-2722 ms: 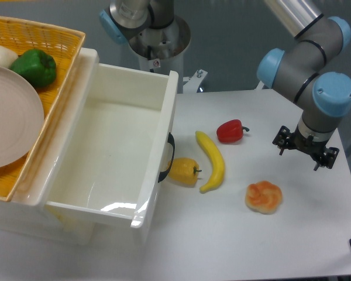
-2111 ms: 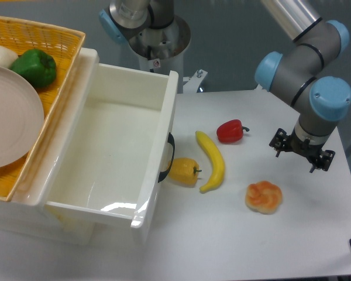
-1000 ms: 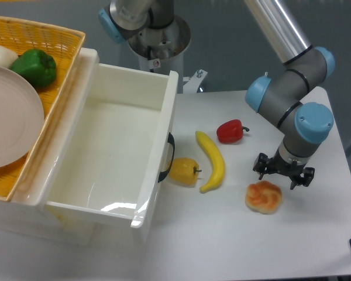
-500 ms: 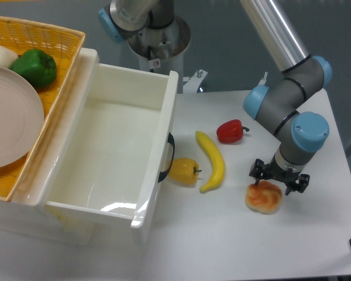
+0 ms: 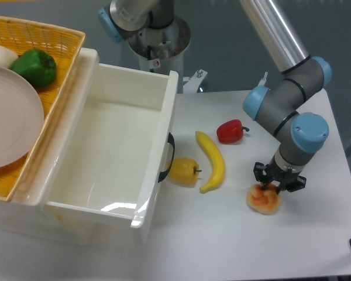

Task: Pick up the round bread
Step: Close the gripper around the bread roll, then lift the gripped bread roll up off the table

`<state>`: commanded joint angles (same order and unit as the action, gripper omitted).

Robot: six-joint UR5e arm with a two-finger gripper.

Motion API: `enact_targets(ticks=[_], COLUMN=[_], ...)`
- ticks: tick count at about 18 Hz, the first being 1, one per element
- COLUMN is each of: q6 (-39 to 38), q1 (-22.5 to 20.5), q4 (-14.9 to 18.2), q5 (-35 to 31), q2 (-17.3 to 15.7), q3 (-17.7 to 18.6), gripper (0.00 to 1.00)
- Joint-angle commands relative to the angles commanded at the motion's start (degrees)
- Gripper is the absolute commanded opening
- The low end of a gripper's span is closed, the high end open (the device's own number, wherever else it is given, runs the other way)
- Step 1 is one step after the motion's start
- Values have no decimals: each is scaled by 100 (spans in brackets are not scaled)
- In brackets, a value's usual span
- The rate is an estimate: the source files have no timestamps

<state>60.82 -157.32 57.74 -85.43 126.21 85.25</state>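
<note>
In the lower right we see our black two-finger gripper (image 5: 278,182) pinching the glossy orange-tan round bread (image 5: 264,199) on the white table (image 5: 234,246).

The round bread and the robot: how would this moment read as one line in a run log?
stage: grasping | tool: down on round bread, closure unclear | bread: on table | banana: untouched
</note>
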Motion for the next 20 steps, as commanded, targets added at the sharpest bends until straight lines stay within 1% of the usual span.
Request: enact_targets(ticks=[4, 7, 9, 11, 13, 15, 16, 18, 20], q6=[-17, -53, -35, 0, 0, 35, 218, 1068, 1423], q1=[-18, -70, -70, -70, -70, -70, -70, -70, -105], q4=[18, 62, 88, 219, 438, 789, 974, 1369, 1791], q5=[61, 430, 387, 99, -175, -482, -657, -878, -949], q2=[-131, -325, -430, -509, -510, -501, -501, -510, -510], q3=[-9, -62, -88, -219, -482, -737, -851, -1071, -1239], gripper=[0, 0, 0, 0, 0, 0, 0, 0, 0])
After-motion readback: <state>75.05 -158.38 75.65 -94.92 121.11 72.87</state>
